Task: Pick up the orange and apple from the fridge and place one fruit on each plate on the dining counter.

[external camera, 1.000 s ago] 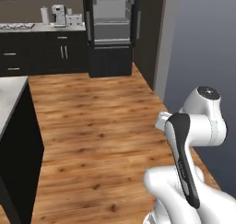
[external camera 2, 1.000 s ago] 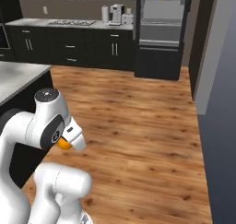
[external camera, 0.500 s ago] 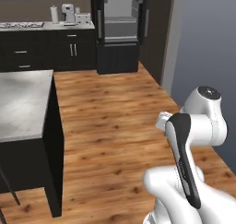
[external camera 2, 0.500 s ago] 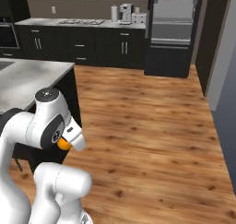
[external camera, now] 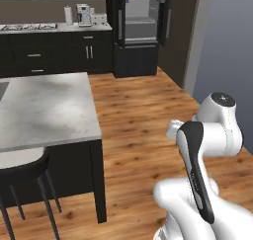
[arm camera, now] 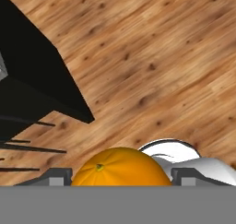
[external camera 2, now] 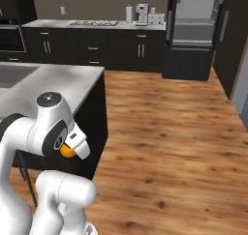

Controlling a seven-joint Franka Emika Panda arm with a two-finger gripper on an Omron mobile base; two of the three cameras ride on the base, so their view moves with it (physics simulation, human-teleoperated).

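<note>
The orange [arm camera: 120,167] sits between the two fingers of the pincer [arm camera: 120,176] in the hand view; one grey fingertip [arm camera: 56,176] stands at its left side and the other at its right, both pressed close against the fruit, so the pincer is closed around the orange and carries it. In the right base view the orange [external camera 2: 66,151] shows as a small bright spot tucked under the white wrist of the arm, low and close to the robot's own body; the pincer itself is partly visible there beside the wrist. Under the fruit, in the hand view, lies the wooden floor [arm camera: 152,57], well apart from it; a dark corner of the worktop base [arm camera: 41,87] comes in from the left.

The dining worktop [external camera: 44,108] with its light grey marbled top stands to the left of the arm in the left base view; a dark stool [external camera: 22,167] is pushed against its near edge. The fridge [external camera 2: 196,26] stands at the far wall with its doors open, the pale interior visible; a small orange-coloured thing shows on its top shelf, too small to tell what it is. Beside the fridge runs the dark wall cabinets' counter [external camera 2: 92,24].
</note>
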